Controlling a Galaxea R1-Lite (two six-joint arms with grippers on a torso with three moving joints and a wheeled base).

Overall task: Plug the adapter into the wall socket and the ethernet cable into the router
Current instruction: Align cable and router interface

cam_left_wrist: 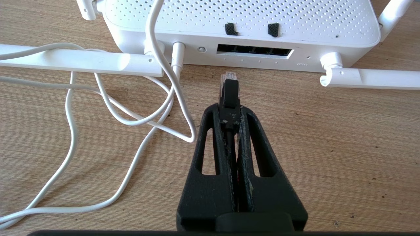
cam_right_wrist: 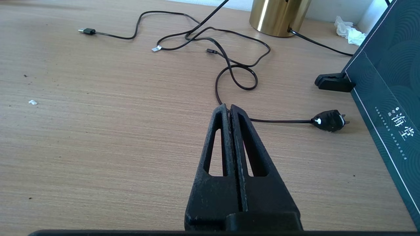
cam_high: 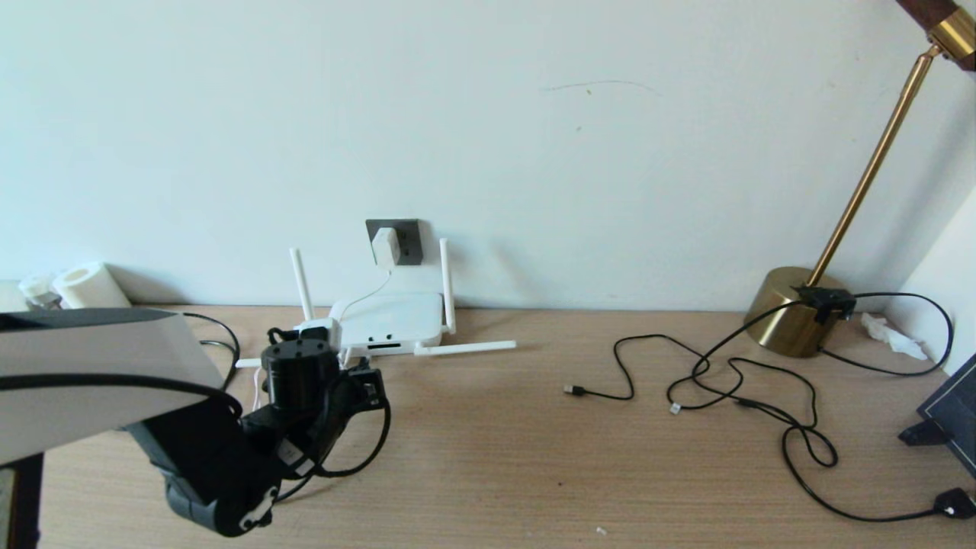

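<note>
Clamped tight in the left gripper (cam_left_wrist: 229, 109), the ethernet cable (cam_left_wrist: 229, 90) points its clear plug at the router (cam_left_wrist: 242, 19), which sits at the worktop's back edge under the wall socket (cam_high: 410, 232), where the adapter (cam_high: 386, 247) already sits. Keep the plug level, line it up with one port opening, then push straight. Over the worktop's right side, the right gripper (cam_right_wrist: 229, 109) idles, jaws pressed together on nothing.

Left gripper (cam_left_wrist: 229, 109) clamped low and level; right gripper (cam_right_wrist: 229, 108) closed, idle
</note>
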